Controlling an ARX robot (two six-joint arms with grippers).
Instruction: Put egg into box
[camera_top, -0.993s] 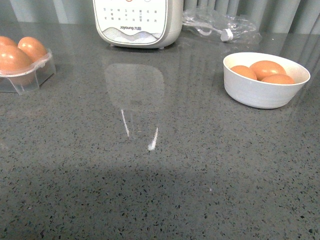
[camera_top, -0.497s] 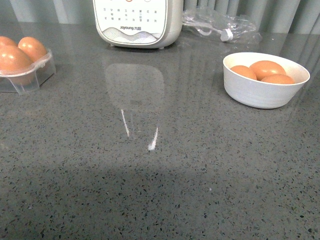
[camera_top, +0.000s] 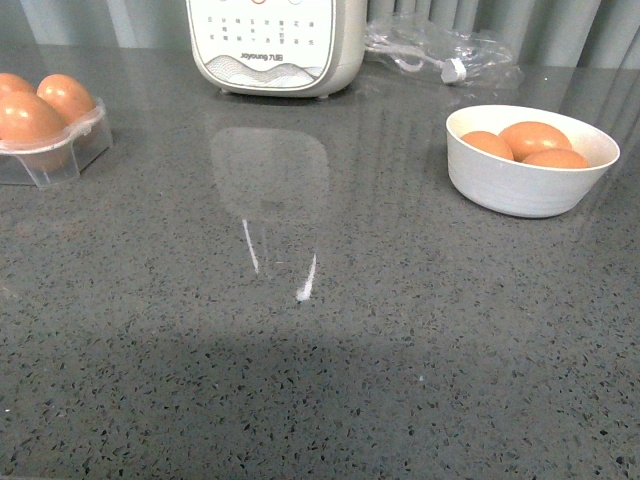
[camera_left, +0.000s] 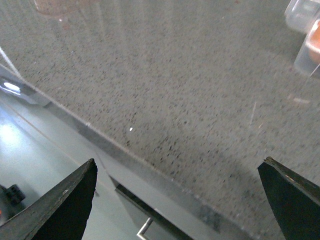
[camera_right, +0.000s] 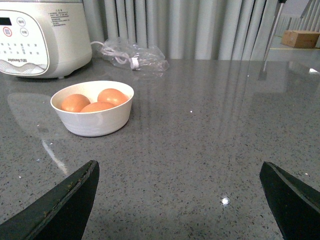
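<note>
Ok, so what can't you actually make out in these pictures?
Box: the front view's left edge cuts it off, so free cups are uncountable; the left wrist view shows only a blurred corner.
Bowl: its wall hides any eggs beneath the three showing.
Appliance: top cropped, front view.

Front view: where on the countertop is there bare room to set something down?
The wide middle and near countertop is bare, bordered by the box at far left, the white appliance behind and the bowl at right. Crowded: the back edge, with appliance and plastic bag.
</note>
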